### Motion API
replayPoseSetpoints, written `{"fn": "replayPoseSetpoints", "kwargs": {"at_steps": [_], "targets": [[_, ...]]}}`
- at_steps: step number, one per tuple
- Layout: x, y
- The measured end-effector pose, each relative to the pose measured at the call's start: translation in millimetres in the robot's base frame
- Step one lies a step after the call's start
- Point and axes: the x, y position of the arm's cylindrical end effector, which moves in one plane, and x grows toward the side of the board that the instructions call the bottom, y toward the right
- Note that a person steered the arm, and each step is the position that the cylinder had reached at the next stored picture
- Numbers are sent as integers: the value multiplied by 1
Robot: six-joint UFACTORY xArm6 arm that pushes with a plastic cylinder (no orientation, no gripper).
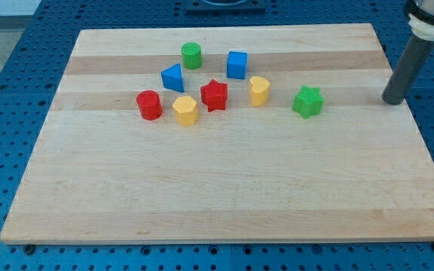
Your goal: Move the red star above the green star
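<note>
The red star (214, 95) lies near the middle of the wooden board (224, 188), between a yellow hexagon (185, 110) on its left and a yellow heart-like block (259, 90) on its right. The green star (307, 102) lies further toward the view's right, apart from the others. My tip (391, 101) rests on the board near its right edge, well to the right of the green star and far from the red star, touching no block.
A green cylinder (191, 55), a blue cube (236, 65) and a blue triangular block (172, 77) sit above the red star. A red cylinder (149, 105) is at the cluster's left.
</note>
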Motion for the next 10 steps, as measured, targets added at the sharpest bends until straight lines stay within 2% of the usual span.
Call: {"fn": "replayPoseSetpoints", "kwargs": {"at_steps": [2,4,5,6,7,8,10], "targets": [[1,-9],[92,-54],[125,-138],[134,-246],[116,-325],[92,-382],[74,-472]]}}
